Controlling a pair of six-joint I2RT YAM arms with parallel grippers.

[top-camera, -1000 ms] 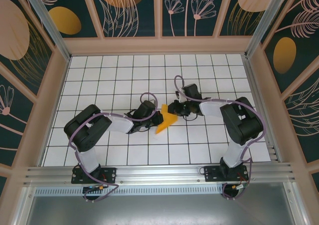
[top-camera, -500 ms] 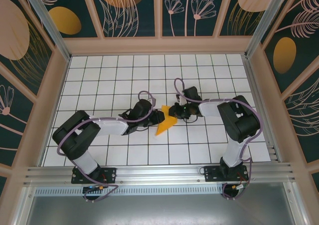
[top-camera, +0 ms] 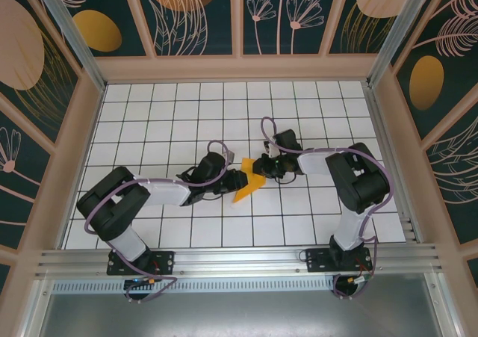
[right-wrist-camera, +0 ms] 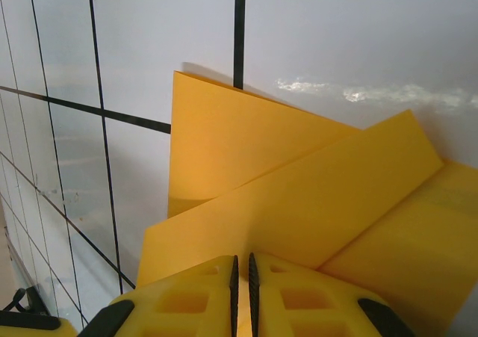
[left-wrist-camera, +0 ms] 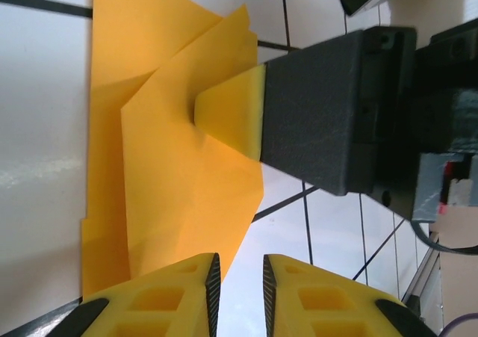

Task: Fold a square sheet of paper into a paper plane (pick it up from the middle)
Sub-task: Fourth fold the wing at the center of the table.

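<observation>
The square sheet of paper (top-camera: 245,189) is orange-yellow and folded into a creased, pointed, layered shape. It lies on the white grid table (top-camera: 179,113) between the two arms. My right gripper (top-camera: 261,167) is shut on its upper edge. In the right wrist view the jaws (right-wrist-camera: 241,266) pinch a raised flap of the paper (right-wrist-camera: 299,195). My left gripper (top-camera: 239,178) sits low at the paper's left side. In the left wrist view it (left-wrist-camera: 238,270) is open with bare table between its fingers, and the paper's (left-wrist-camera: 172,165) edge is just beside one finger. The right gripper's yellow fingertip (left-wrist-camera: 231,109) presses on the fold.
Patterned walls (top-camera: 239,16) enclose the table on three sides. An aluminium rail (top-camera: 239,258) runs along the near edge, above both arm bases. Open grid tiles lie behind and to either side of the paper.
My left gripper has opened and let go of the paper. The left arm has risen slightly, and its elbow has shifted left. The right gripper keeps its hold with little movement.
</observation>
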